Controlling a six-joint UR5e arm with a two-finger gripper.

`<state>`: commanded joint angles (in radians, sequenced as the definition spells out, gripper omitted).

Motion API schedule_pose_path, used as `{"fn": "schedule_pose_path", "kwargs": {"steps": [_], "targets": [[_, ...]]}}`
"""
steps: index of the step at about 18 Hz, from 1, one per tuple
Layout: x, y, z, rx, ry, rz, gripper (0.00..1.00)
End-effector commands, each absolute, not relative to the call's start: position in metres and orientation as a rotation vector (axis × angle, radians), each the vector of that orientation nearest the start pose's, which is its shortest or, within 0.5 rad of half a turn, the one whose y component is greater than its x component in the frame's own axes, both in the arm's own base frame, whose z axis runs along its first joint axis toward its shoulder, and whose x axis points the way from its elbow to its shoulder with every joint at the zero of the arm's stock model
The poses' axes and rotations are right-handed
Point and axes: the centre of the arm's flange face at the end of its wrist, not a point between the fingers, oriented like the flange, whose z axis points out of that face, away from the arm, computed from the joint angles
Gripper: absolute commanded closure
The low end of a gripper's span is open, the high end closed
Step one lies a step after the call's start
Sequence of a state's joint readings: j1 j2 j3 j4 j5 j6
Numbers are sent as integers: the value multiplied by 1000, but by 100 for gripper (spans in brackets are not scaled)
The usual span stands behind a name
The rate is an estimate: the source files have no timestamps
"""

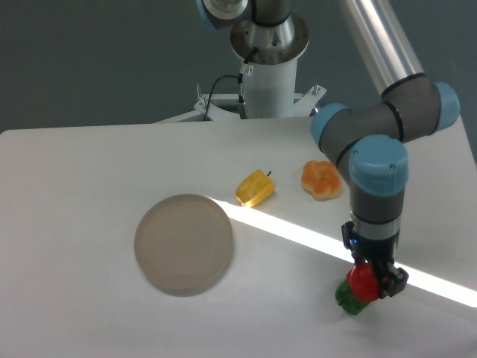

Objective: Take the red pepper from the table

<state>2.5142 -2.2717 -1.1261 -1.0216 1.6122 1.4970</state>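
Observation:
The small glossy red pepper [362, 283] is clamped between the fingers of my gripper [367, 284], which is shut on it at the right front of the white table [89, 171]. The pepper hangs right over the green pepper [346, 299], covering most of it; I cannot tell whether the two touch. The arm's wrist [376, 194] stands upright above the gripper.
A yellow pepper [255, 188] and an orange lobed pepper [320, 180] lie in the middle of the table. A round grey-beige disc [183, 243] sits to the left. The robot's base column [268, 67] rises at the table's far edge. A bright strip of light [298, 233] crosses the tabletop.

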Motion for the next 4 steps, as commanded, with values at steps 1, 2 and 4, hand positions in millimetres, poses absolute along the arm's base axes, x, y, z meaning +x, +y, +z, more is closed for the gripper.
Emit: {"fn": "schedule_pose_path", "kwargs": {"steps": [1,2,4], "targets": [[-559,561,321,-2932,828,448,53],[-561,562,321,-2930,828,452,53],[-564,564,320,-2931,828,455,53]]}}
